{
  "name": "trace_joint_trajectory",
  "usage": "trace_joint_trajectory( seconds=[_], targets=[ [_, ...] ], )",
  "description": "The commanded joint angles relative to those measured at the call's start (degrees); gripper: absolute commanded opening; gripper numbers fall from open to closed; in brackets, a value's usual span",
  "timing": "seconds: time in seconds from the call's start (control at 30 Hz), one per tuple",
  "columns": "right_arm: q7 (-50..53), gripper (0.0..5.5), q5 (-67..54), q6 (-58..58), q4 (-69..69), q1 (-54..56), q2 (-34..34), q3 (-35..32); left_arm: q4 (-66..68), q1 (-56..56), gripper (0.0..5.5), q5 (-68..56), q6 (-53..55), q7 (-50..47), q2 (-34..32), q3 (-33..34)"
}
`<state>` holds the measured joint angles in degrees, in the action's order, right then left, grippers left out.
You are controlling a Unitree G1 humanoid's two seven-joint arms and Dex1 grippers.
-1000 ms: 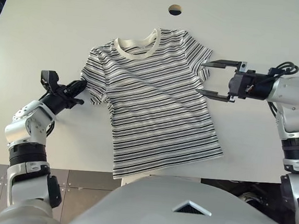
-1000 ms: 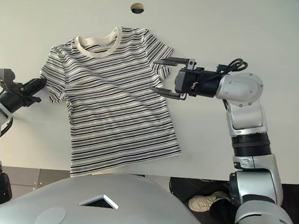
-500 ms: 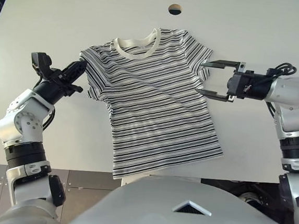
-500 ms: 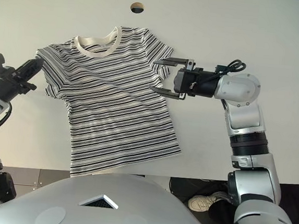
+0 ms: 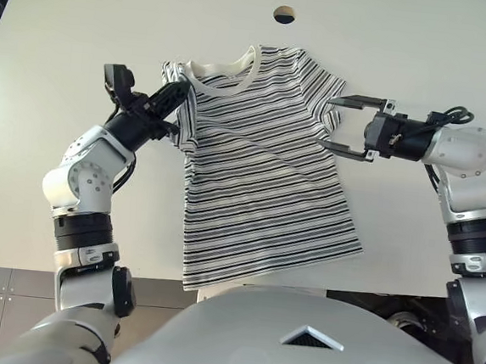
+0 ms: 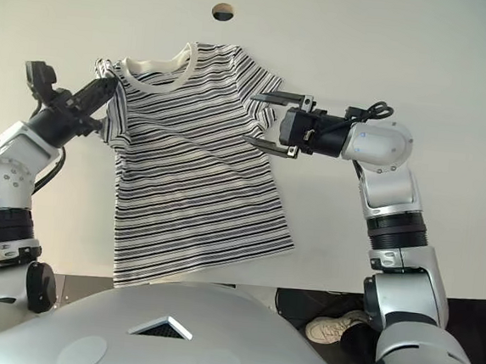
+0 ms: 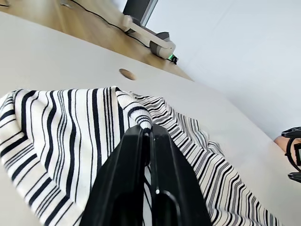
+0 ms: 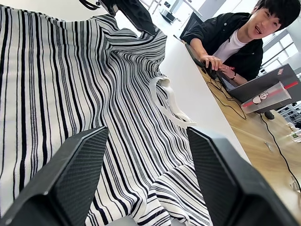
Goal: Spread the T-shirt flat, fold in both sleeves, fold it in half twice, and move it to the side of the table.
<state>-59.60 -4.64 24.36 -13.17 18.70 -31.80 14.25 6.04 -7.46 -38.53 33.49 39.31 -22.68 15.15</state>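
Striped T-shirt (image 5: 260, 183): left gripper (image 5: 179, 90) jaws pinch sleeve (image 7: 70, 127), hiding its edge; right gripper (image 5: 328, 123) jaws spread.

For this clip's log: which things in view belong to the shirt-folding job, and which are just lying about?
Job in hand:
T-shirt, lying on the table
left pincer, shut on the shirt's left sleeve
right pincer, open at the right sleeve

Lying about:
cable hole near the table's far edge
laptop on the wooden desk beyond
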Motion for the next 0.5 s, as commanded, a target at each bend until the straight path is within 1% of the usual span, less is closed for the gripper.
trace_joint_trajectory(
  seconds=[0.03,0.13,0.23,0.27,0.43,0.5],
  targets=[
    [0.2,3.11,0.3,0.6,-0.9,1.1,0.4,-0.1,1.9,-1.9,0.14,2.0,-0.2,-1.2,2.1,-2.6],
    [1.6,3.11,0.9,0.0,-2.6,1.8,0.9,-0.6,2.8,-2.5,0.14,3.0,-0.9,-1.3,3.4,-4.0],
    [5.1,3.11,1.3,-3.1,-6.4,4.2,2.7,-1.6,3.4,-2.5,0.14,4.4,-1.4,-1.5,3.7,-4.9],
    [6.3,3.11,0.6,-4.9,-8.4,5.4,3.8,-2.3,3.5,-2.4,0.36,4.9,-1.4,-1.6,3.6,-5.0],
    [11.3,3.11,-1.6,-12.3,-22.1,13.7,9.2,-6.1,3.4,-1.9,1.12,5.7,-0.9,-1.7,3.3,-4.8],
    [12.4,3.48,-2.4,-15.1,-29.6,17.7,11.4,-7.5,3.0,-1.8,1.54,5.7,-0.8,-1.6,3.4,-4.8]
  ],
)
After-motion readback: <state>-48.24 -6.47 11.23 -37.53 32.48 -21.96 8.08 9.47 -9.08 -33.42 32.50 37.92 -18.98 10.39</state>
